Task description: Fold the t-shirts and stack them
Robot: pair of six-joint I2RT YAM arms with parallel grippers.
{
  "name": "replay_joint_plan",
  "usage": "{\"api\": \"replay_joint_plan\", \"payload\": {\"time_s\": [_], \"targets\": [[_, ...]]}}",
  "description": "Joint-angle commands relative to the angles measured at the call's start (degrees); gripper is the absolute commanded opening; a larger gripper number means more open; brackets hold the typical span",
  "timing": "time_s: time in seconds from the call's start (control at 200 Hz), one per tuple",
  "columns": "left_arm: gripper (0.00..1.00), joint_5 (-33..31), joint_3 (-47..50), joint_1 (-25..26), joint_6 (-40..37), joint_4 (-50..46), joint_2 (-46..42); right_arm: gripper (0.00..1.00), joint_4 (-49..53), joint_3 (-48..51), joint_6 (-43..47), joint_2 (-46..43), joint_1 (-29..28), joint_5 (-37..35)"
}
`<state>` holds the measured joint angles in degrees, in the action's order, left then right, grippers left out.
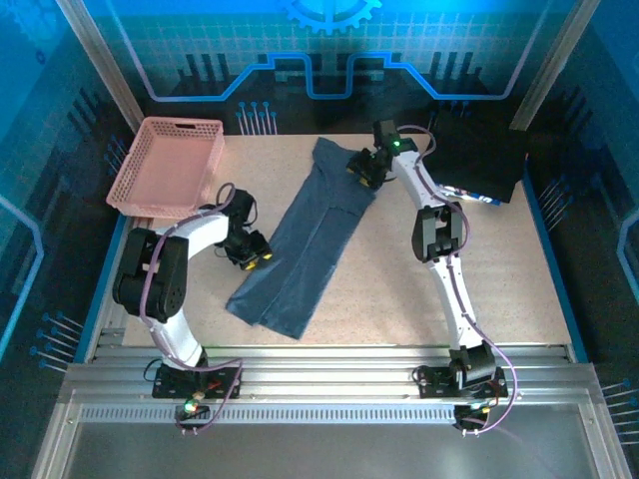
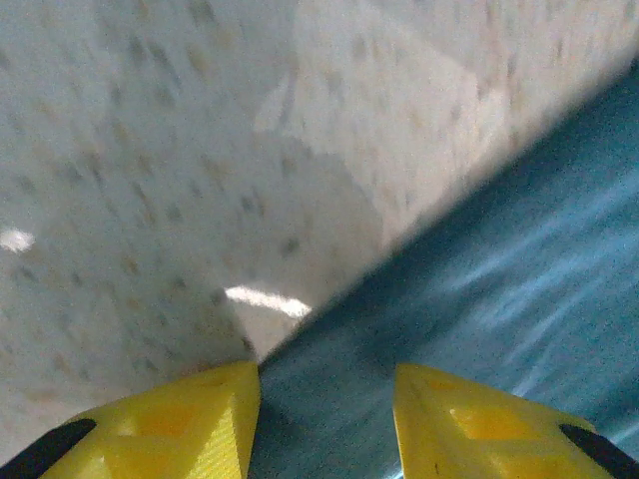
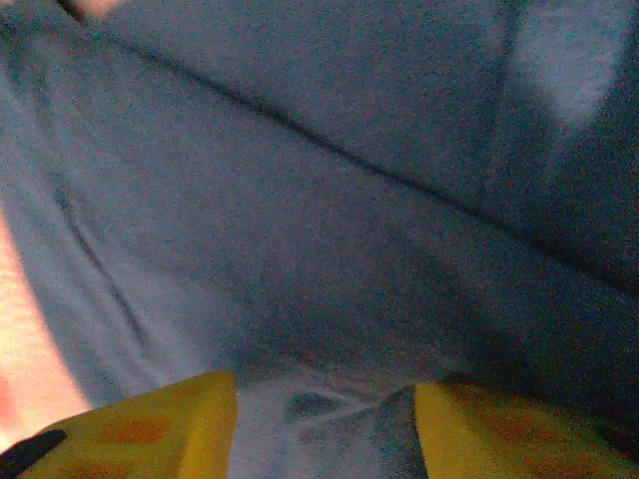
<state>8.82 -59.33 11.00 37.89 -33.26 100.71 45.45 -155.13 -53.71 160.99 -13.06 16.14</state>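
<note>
1. The left jaws are apart and hold nothing. Their yellow fingers point(image 2: 180, 429) sit low at the long edge of the t-shirt point(image 2: 479, 299), one over the bare desk point(image 2: 150, 150) and one over the cloth.
2. The right jaws are apart too, so they have let go. A small bump of cloth lies loose between their fingers point(image 3: 150, 429), and it does not look pinched.
3. The t-shirt lies flat on the desk just beside the pink basket point(image 1: 165, 170), folded into one long strip. Its far end is level with the basket. The strip slants down past the basket's near side.
4. The left jaws are near the basket's near corner, at the strip's edge on the basket side. The right jaws are over the far end, on the side away from the basket.
5. We think the cloth is soft, light and floppy. Lifted by one spot, it would sag and the layers could slip open. We would pinch all the layers at the two corners of one end.
6. The basket is close on one side, so there is little room there. On the side away from the basket there is a wide stretch of bare desk. A dark thing point(image 1: 479, 160) sits in the far corner, well away from the basket.
</note>
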Motion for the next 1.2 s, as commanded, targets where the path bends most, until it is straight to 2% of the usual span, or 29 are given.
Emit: {"api": "replay_joint_plan", "payload": {"time_s": [0.0,0.125,0.24,0.42,0.585,0.705,0.83,1.095,1.196], "targets": [[0.42,3.36,3.71,3.27,2.94,-3.84,-3.43,0.6,-16.06,-1.17,-7.86,2.88,1.52,10.77],[0.43,5.85,8.59,6.0,6.14,-0.92,-6.35,0.66,-14.22,-2.2,-3.31,-3.4,1.13,12.63],[0.43,6.99,10.87,7.91,7.75,1.92,-7.26,0.68,-2.84,1.14,5.78,-13.4,0.63,9.9],[0.44,12.54,8.4,11.43,8.36,7.74,-4.56,0.71,0.98,23.48,13.41,-33.48,-0.89,2.59],[0.45,16.14,3.57,15.86,10.28,11.44,-0.28,0.71,-0.85,42.26,12.54,-43.47,-2.12,-0.8],[0.45,18.33,-0.12,18.01,11.69,13.56,3.92,0.68,-7.98,54.2,8.37,-45.4,-3.5,2.15],[0.45,21.12,-0.44,19.03,16.08,18.68,6.49,0.66,-9.34,58.37,7.33,-43.97,-5.88,-0.32],[0.48,20.71,4.39,19.43,18.21,17.4,1.16,0.63,-6.54,57.69,6.56,-34.86,-7.73,-4.09],[0.5,20.47,8.38,19.43,19.45,16.48,-2.99,0.63,-4.49,53.47,7.81,-30.66,-7.95,-4.76]]}}
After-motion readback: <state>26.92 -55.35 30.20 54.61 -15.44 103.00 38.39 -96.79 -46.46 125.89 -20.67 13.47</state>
